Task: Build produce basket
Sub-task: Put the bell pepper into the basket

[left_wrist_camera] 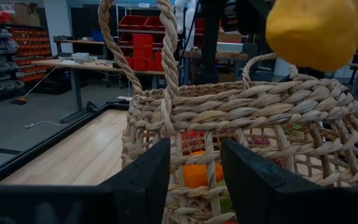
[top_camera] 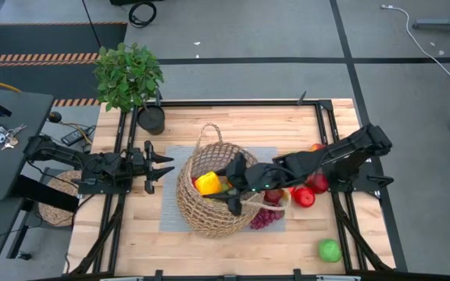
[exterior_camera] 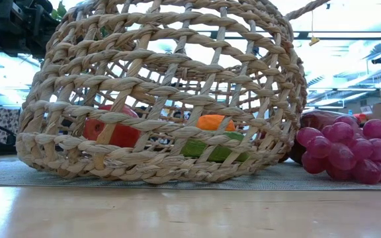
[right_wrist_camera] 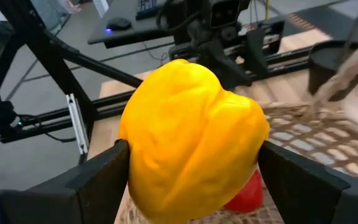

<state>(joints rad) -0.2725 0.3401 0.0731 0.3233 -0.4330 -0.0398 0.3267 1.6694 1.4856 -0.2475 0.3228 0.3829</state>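
A wicker basket (top_camera: 209, 191) sits mid-surface, already holding several pieces of produce. The right claw (top_camera: 219, 187) hovers over its mouth, pinching a yellow pepper (top_camera: 207, 183). Red apples (top_camera: 307, 191), grapes (top_camera: 262, 219) and a green apple (top_camera: 330, 250) wait outside. The left claw (top_camera: 162, 166), partly spread and empty, waits just beside the basket's rim, leaving the front surface open.

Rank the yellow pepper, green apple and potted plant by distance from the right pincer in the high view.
From the right pincer, over the basket:
1. Yellow pepper, held between its fingers.
2. Green apple, at the table's near right corner.
3. Potted plant, at the far left corner; nearly as far as the apple.
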